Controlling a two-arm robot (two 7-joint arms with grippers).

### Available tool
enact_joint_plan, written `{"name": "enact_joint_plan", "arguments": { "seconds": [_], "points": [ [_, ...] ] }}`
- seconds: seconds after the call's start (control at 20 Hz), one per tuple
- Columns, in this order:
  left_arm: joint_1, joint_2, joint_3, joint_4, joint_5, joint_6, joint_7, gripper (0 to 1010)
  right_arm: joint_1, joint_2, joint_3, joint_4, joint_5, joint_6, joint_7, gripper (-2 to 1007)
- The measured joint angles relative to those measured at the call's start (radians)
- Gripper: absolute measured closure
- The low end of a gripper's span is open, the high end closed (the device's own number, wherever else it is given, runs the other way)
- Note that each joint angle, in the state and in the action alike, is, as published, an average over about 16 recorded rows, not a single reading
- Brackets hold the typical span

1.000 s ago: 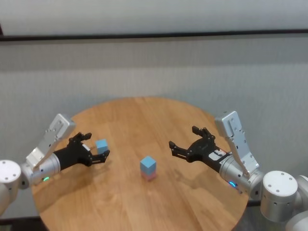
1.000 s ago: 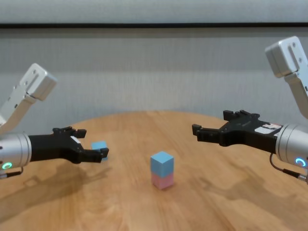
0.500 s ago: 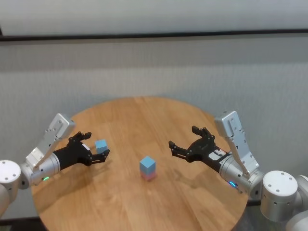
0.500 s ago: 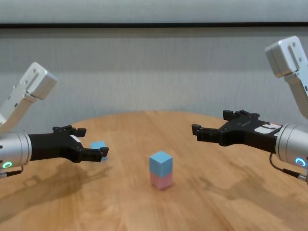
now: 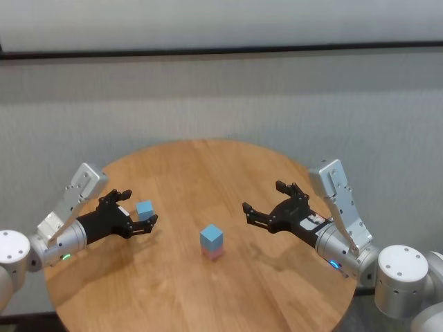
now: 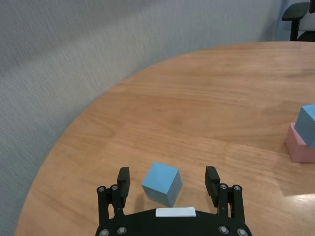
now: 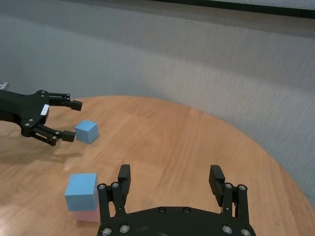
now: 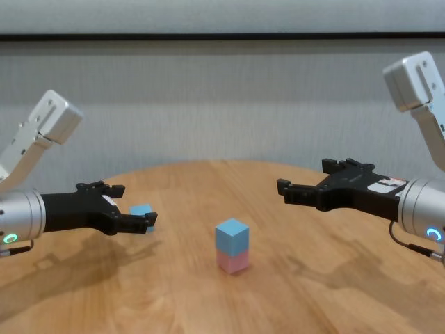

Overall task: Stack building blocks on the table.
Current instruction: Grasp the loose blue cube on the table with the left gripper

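Where the round worktop [image 5: 208, 297] curves toward the robot, bare wood from rim to middle. At centre, blue block [image 5: 212, 236] stacked on pink block [image 5: 213, 253], free on all sides. Left claw [image 5: 136, 215] released, fingers spread either side of second blue block [image 5: 144, 209] near the left rim, apart from it. Right claw [image 5: 264, 205] released, empty, above bare wood. Beyond the far edge, grey wall. Pink block cut off in left wrist view.

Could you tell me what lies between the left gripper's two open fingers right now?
A loose light blue block sits on the table between the left gripper's fingers, untouched, as the left wrist view shows.
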Motion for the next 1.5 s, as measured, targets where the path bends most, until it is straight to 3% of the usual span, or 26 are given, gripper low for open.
{"name": "enact_joint_plan", "arguments": {
  "seconds": [0.9,1.15,1.5],
  "points": [
    [0.023,0.01,-0.003,-0.047,0.0,0.022,0.002,7,0.0,-0.001,0.0,0.0,0.001,-0.001,0.0,0],
    [0.071,0.029,-0.01,-0.147,-0.002,0.064,0.007,8,0.0,-0.001,0.0,0.0,0.001,-0.001,0.0,1],
    [0.182,0.078,-0.022,-0.378,-0.01,0.162,0.024,8,0.0,-0.001,0.0,0.0,0.001,-0.001,0.0,1]
  ]
}}
